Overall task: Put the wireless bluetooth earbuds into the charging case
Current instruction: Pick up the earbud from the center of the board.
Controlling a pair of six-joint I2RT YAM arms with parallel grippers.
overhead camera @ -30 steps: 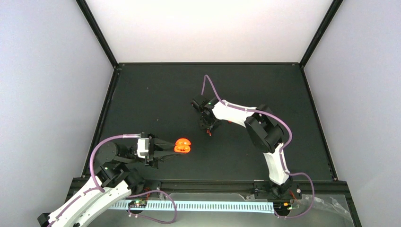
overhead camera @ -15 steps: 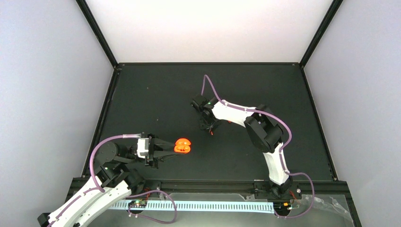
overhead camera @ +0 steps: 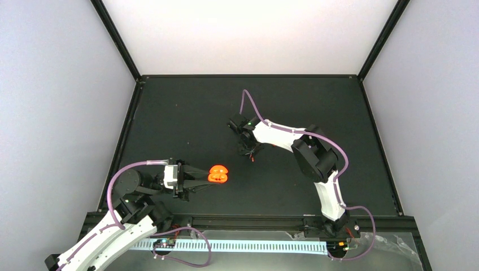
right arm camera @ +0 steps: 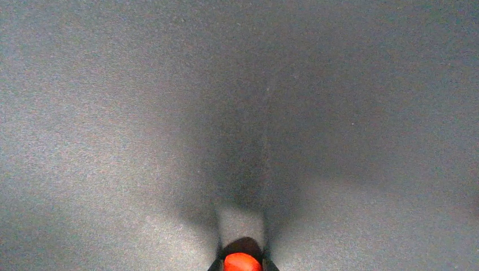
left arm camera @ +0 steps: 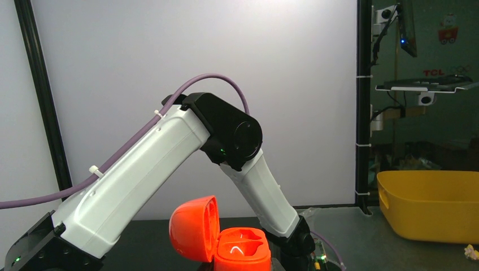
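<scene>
Earbud [right arm camera: 242, 263], red-orange, now sits pinched in the narrowed right pincer [overhead camera: 252, 155].

Bottom edge of the right wrist view cuts off the right gripper [right arm camera: 241, 267] and most of 1 red-orange earbud [right arm camera: 242, 262] between its tips, grip unclear, earbud just a speck from above; left wrist view crops the charging case [left arm camera: 237, 251] at its base, with the left gripper [overhead camera: 205, 178] out of frame there.
</scene>
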